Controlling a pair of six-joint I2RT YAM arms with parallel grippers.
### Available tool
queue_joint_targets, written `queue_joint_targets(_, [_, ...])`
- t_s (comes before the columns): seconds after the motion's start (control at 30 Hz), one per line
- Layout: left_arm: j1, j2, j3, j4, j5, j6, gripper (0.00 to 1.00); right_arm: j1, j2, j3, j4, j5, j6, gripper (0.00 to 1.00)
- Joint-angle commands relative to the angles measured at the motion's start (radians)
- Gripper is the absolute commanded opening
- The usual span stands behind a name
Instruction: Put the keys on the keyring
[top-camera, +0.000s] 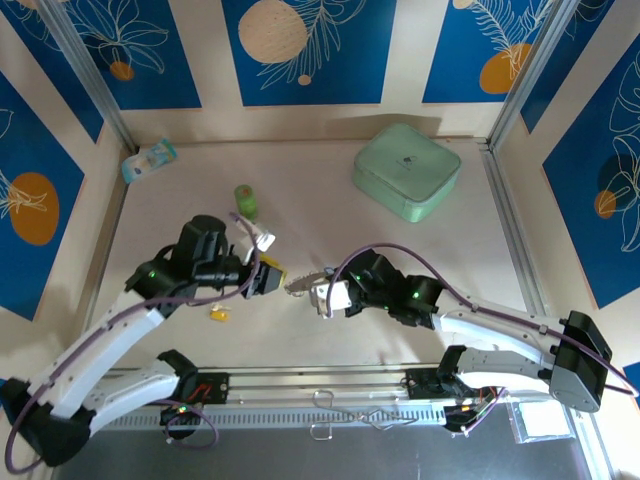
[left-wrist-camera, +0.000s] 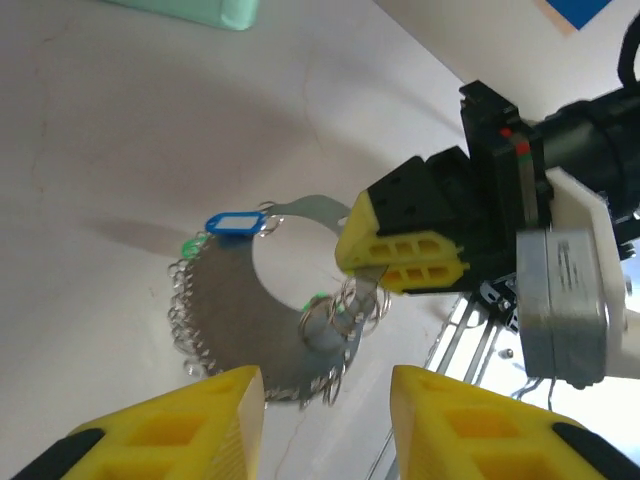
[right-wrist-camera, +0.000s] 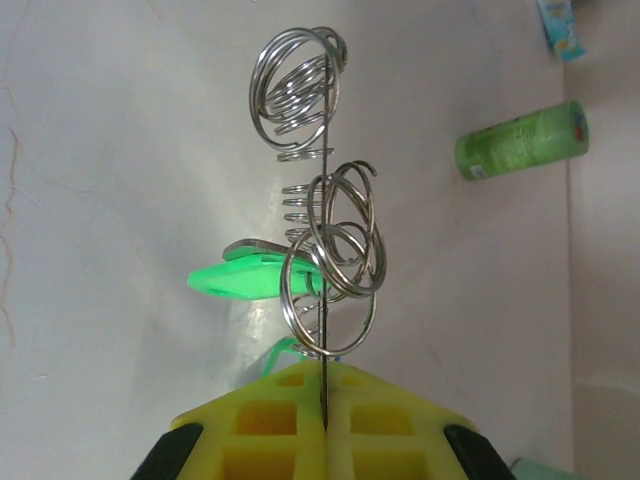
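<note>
The keyring (left-wrist-camera: 225, 320) is a flat silver crescent hung with several small split rings. My right gripper (right-wrist-camera: 325, 378) is shut on its thin edge, holding it above the table (top-camera: 330, 215). A green-headed key (right-wrist-camera: 240, 276) hangs on one ring (right-wrist-camera: 330, 300), and a blue-headed key (left-wrist-camera: 235, 222) sits at the crescent's far tip. From the left wrist view, the right gripper (left-wrist-camera: 400, 262) pinches the crescent's near tip. My left gripper (left-wrist-camera: 325, 400) is open, just short of the keyring, fingers (left-wrist-camera: 205, 420) apart with nothing between them. A yellow key (top-camera: 218, 314) lies on the table below the left gripper (top-camera: 270, 277).
A green cylindrical bottle (top-camera: 245, 200) stands behind the left arm. A mint-green box (top-camera: 406, 170) stands at the back right and a small packet (top-camera: 150, 160) at the back left. Purple cables (top-camera: 400, 252) loop over both arms. The metal rail (top-camera: 320, 385) runs along the near edge.
</note>
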Motion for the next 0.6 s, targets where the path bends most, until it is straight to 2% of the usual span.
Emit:
queue_joint_targets(0.0, [-0.023,-0.081,-0.149,0.128,-0.003,-0.180,0.37,-0.020,-0.003,0.062,-0.046,-0.064,0.137,0.00])
queue_joint_targets(0.07, [-0.031,-0.122,-0.226,0.225,0.030,-0.225,0.37,-0.029,-0.005,0.081,-0.086,-0.113,0.191,0.00])
queue_joint_targets(0.2, [-0.032,-0.127,-0.279,0.355,0.107,-0.225,0.37,-0.044,-0.003,0.122,-0.158,-0.205,0.282,0.00])
queue_joint_targets(0.37, [-0.032,-0.095,-0.333,0.493,0.197,-0.230,0.37,-0.046,0.009,0.145,-0.189,-0.227,0.342,0.00])
queue_joint_targets(0.57, [-0.030,-0.107,-0.348,0.493,0.207,-0.231,0.33,-0.044,0.023,0.166,-0.196,-0.231,0.357,0.00])
